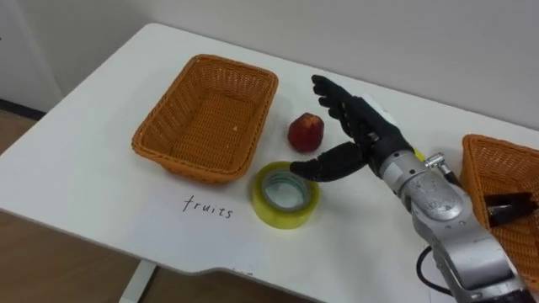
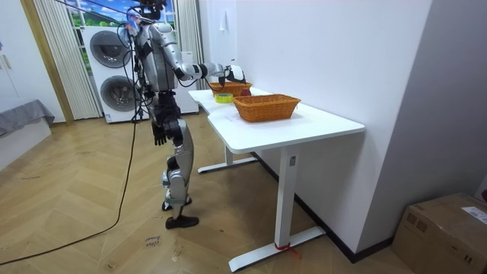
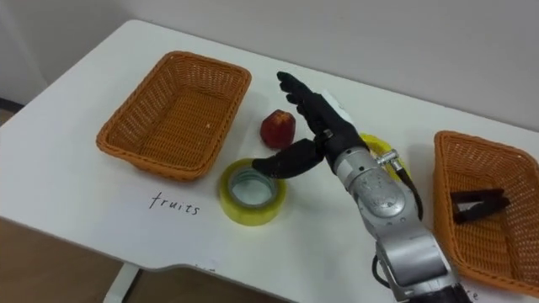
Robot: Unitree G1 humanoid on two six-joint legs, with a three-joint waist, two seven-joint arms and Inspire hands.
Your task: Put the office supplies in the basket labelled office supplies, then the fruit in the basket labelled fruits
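Note:
A red apple (image 1: 306,132) stands on the white table (image 1: 93,177) just right of the empty wicker fruit basket (image 1: 206,118). In front of the apple lies a yellow tape roll (image 1: 285,194). My right hand (image 1: 358,126) hovers open just right of the apple, fingers straight and reaching past it, thumb pointing left over the tape's far edge. It holds nothing. A second wicker basket (image 1: 473,172) at the right holds a black clip (image 1: 508,207). In the room view my left hand (image 2: 160,135) hangs by my side.
The word "fruits" (image 1: 207,206) is handwritten on the table in front of the left basket. Something yellow (image 3: 376,145) and something white (image 1: 376,105) lie partly hidden behind my right hand and wrist. I stand at the table's long front edge.

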